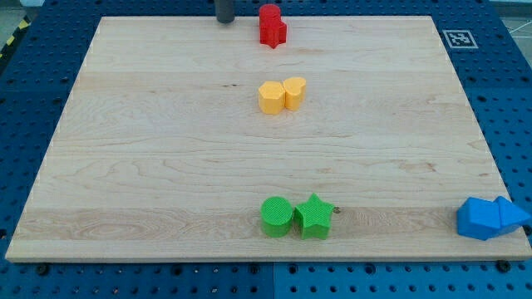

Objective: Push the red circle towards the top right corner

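Observation:
The red circle [269, 14] stands at the view's top edge of the wooden board [150, 141], a little right of the middle. A second red block, star-like in shape [273, 34], touches it just below. My tip [225, 22] rests on the board's top edge, left of the red circle, with a clear gap between them. The rod's upper part is cut off by the frame.
A yellow hexagon [271, 98] and a yellow heart [295, 91] sit together mid-board. A green circle [277, 217] and a green star [314, 217] sit near the bottom edge. Two blue blocks [490, 218] lie at the bottom right corner. A marker tag [459, 38] lies beyond the top right corner.

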### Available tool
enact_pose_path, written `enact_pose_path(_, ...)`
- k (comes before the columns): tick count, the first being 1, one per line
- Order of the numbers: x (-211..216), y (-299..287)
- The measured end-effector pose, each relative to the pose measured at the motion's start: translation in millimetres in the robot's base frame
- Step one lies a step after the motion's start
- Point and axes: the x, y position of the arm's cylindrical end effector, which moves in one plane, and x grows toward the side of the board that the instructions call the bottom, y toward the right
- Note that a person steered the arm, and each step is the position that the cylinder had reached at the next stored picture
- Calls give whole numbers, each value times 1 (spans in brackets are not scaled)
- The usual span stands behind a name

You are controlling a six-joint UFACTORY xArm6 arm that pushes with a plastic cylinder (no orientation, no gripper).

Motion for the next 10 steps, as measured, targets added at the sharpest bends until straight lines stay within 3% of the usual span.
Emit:
enact_pose_path(3,9,105)
enact_pose_path(5,57,124)
enact_pose_path(7,0,153)
enact_pose_path(10,1,224)
